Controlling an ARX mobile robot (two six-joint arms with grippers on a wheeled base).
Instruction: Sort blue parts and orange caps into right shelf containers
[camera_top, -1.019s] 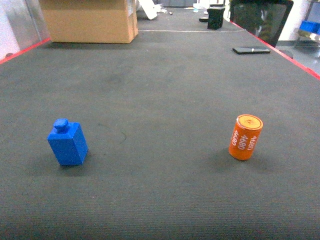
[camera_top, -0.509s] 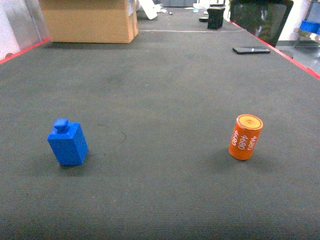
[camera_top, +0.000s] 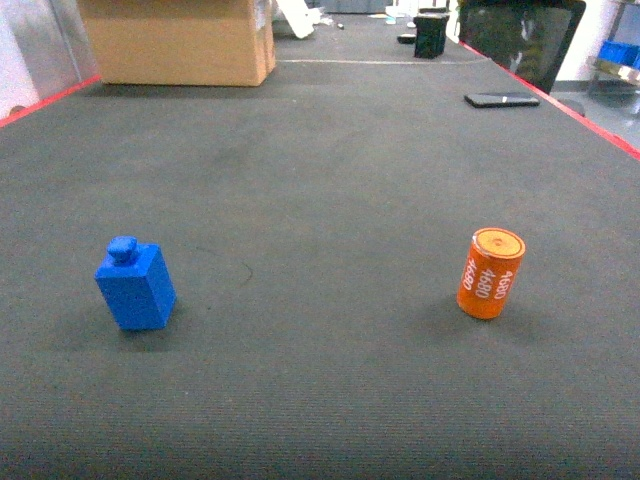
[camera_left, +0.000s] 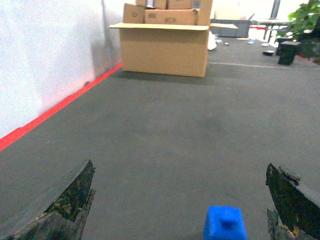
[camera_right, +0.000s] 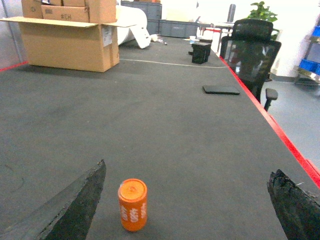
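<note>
A blue part, a small block with a knob on top, stands on the dark mat at the left. An orange cap with white digits stands upright at the right. Neither gripper shows in the head view. My left gripper is open, and the blue part sits low between its fingers, nearer the right one. My right gripper is open too, with the orange cap just inside its left finger. Part of a bright-blue shelf container shows at the far right edge.
A big cardboard box stands at the back left. A black office chair and a flat black device are at the back right. Red tape lines the mat's right edge, and a small black box is far back.
</note>
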